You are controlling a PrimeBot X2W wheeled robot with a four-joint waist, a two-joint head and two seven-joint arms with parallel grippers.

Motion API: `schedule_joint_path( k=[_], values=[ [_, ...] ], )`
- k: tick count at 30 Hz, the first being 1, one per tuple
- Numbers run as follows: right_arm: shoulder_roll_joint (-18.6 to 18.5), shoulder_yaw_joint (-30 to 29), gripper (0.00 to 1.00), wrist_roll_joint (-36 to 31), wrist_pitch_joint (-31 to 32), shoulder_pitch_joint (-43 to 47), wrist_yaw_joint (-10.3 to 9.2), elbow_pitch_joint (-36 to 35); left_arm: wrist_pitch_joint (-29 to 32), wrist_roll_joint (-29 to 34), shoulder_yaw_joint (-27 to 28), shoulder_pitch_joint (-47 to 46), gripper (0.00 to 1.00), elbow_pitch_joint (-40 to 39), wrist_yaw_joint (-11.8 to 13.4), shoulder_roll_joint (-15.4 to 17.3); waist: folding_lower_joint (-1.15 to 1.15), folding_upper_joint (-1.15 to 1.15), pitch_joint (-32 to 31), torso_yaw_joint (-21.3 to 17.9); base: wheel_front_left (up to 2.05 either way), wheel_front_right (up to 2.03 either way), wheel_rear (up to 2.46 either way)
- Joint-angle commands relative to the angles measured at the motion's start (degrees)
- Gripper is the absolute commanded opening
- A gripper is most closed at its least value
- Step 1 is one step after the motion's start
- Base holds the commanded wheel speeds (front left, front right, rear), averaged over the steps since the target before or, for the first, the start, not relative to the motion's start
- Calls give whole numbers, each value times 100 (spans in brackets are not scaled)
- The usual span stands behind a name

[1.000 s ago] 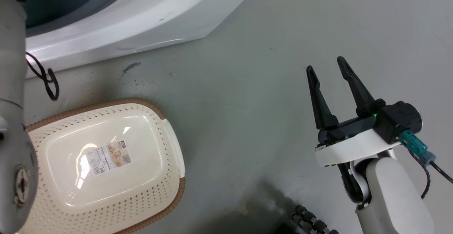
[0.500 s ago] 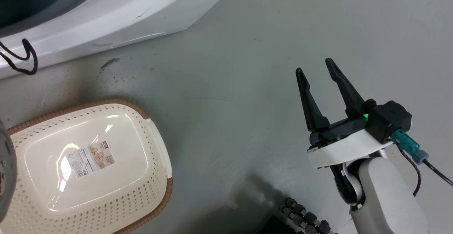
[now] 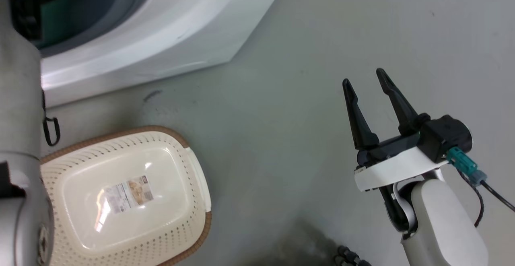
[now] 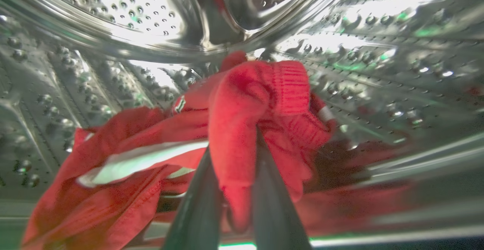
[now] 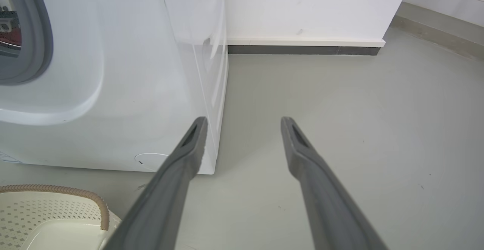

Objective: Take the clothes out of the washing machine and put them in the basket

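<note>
Early stage: left gripper [image 4: 233,144], inside the washing machine [image 3: 161,36] drum [image 4: 113,11], clenched on red clothes [image 4: 242,102], none out yet; basket [image 3: 189,153] before the machine empty; right gripper [image 3: 364,77] released, idle beside it.

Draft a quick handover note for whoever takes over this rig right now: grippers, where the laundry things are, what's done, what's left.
Left gripper: shut on the bright red soft fabric clothes, inside the perforated steel drum of the large white front-loading washing machine.
Right gripper: open, empty, above the grey floor.
Cream-white perforated plastic basket with brown rim: on the floor before the machine, no clothes in it.
Done: clothes gripped. Left: pull them out, drop in basket.
</note>
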Motion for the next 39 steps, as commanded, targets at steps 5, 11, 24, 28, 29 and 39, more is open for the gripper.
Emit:
schedule_joint_path(
  k=[5, 11, 24, 28, 29, 39],
  values=[
    [1, -91, 100, -145, -12, 243, -4, 85, -898, -158, 71, 689, 0, -91, -44, -121, 0, 0, -721, 269, 0, 0, 0],
    [1, -228, 100, -298, -12, 515, -4, 174, -1784, -432, 177, 1352, 0, -155, -121, -370, 0, 0, -1283, 479, 0, 0, 0],
    [1, -469, 100, -507, 256, 1279, -4, 104, -2189, -707, 423, 3581, 0, -1988, -365, -830, 0, 0, -2645, 1023, 0, 0, 0],
    [2, -538, 100, -576, 395, 1500, -4, -5, -2184, -638, 383, 4294, 0, -2714, -355, -1011, 0, 0, -2959, 1208, 0, 0, 0],
    [3, -545, 100, -598, 436, 1559, -4, -40, -2184, -629, 363, 4479, 0, -2905, -331, -1064, 0, 0, -3029, 1253, 0, 0, 0],
    [3, -596, 100, -674, 737, 1962, -4, -376, -1994, -624, 151, 6288, 0, -4716, -79, -1362, 0, 0, -3437, 1663, 0, 0, 0]
  ],
)
